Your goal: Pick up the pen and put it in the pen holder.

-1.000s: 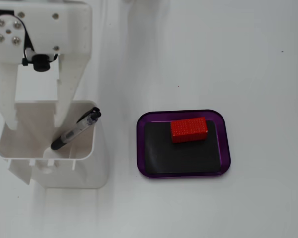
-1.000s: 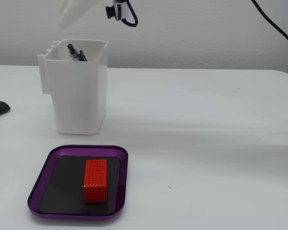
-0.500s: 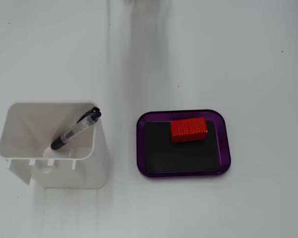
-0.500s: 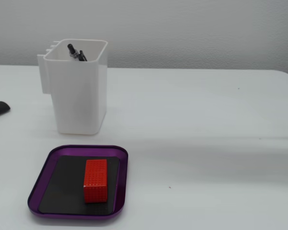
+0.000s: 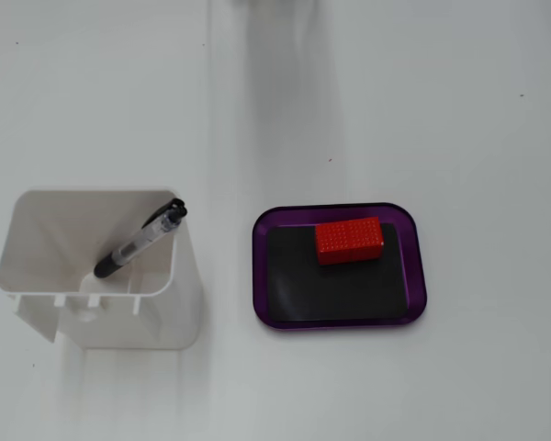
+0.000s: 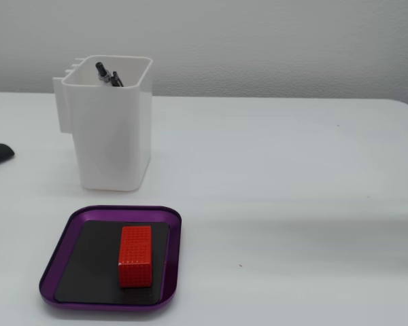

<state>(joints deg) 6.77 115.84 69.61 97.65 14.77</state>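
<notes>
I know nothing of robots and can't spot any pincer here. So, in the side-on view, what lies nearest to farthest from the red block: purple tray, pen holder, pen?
No pincer shows in either fixed view. Measured from the red block:
1. Purple tray: directly under the block.
2. Pen holder: behind the tray, standing apart from it.
3. Pen: inside the holder, so too close to call against it.

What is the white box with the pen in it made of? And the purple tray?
The tall white rectangular pen holder looks like matte moulded plastic: thin walls, rounded corners, side clips. The purple rounded tray has a glossy rim, so likely plastic or coated metal; its flat black inside looks dull, maybe rubber.
</notes>
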